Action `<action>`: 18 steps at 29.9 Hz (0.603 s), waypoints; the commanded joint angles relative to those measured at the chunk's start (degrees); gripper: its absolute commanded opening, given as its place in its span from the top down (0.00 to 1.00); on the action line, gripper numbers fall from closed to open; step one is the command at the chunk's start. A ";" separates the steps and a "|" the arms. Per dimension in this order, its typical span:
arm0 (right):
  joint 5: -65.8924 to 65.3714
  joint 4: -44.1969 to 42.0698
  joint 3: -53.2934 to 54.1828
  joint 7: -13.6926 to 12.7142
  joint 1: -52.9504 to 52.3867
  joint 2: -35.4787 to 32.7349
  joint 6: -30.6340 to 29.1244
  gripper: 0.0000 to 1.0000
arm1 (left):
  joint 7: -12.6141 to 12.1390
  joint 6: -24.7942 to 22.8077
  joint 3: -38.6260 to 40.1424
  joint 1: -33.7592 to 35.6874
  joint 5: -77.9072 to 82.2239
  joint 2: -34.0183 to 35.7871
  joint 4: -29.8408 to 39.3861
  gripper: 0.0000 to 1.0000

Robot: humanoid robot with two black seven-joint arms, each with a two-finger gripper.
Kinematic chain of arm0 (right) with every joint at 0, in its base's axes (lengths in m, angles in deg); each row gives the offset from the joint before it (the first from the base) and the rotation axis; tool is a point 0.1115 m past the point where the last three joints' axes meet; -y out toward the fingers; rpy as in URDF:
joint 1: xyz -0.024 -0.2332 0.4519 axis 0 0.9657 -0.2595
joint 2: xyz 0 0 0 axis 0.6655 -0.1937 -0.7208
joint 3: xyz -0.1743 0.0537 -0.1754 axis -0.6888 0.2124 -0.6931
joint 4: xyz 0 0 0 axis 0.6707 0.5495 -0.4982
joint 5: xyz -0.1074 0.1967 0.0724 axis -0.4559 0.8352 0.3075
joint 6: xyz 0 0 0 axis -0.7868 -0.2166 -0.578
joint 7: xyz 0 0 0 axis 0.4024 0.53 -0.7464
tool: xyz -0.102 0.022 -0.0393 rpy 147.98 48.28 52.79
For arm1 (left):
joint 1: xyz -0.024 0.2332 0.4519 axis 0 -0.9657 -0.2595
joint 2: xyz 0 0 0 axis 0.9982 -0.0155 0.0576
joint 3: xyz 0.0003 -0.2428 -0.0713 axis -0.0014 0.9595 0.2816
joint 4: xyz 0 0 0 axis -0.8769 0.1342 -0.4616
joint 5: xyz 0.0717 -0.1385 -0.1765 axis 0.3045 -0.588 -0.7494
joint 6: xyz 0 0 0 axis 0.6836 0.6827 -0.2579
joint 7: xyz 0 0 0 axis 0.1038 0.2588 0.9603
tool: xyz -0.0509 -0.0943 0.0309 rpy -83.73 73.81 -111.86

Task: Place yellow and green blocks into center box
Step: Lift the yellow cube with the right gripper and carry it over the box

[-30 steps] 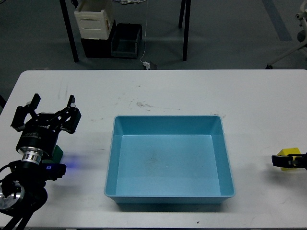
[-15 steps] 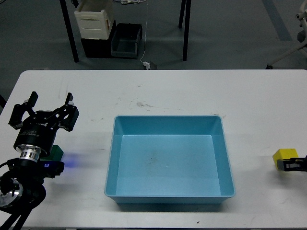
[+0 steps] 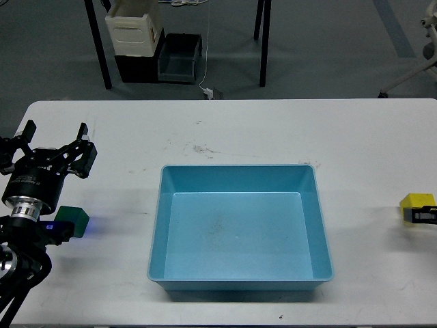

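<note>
The blue center box [image 3: 158, 225] sits empty in the middle of the white table. A green block [image 3: 74, 220] lies on the table left of the box, beside my left wrist. My left gripper [image 3: 46, 147] is open and empty, its fingers spread beyond the block and apart from it. A yellow block [image 3: 415, 201] is at the far right edge. Only a dark tip of my right gripper [image 3: 425, 214] shows, lying against the block's front face. The rest is out of view, so I cannot tell whether it grips the block.
The table [image 3: 232, 133] is white with scuff marks behind the box. Beyond its far edge are black table legs, a cream crate [image 3: 134, 27] and a dark bin [image 3: 179, 58] on the floor.
My left arm has moved left, uncovering the green block. The right gripper has drawn back toward the right edge, and the yellow block now sits higher and further right.
</note>
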 commanded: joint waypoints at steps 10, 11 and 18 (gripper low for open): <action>-0.34 0.45 12.88 4.15 -7.09 -0.77 -0.94 1.00 | -0.14 0.21 2.75 2.62 -0.10 7.01 -0.26 0.00; -0.42 0.62 12.70 4.85 -8.41 -0.77 -1.03 1.00 | -0.14 0.21 2.84 2.62 -0.10 7.28 -0.34 0.00; -2.00 0.80 12.35 21.62 -17.21 -0.86 -2.84 1.00 | -0.05 0.13 2.84 2.36 -0.10 7.11 -0.96 0.00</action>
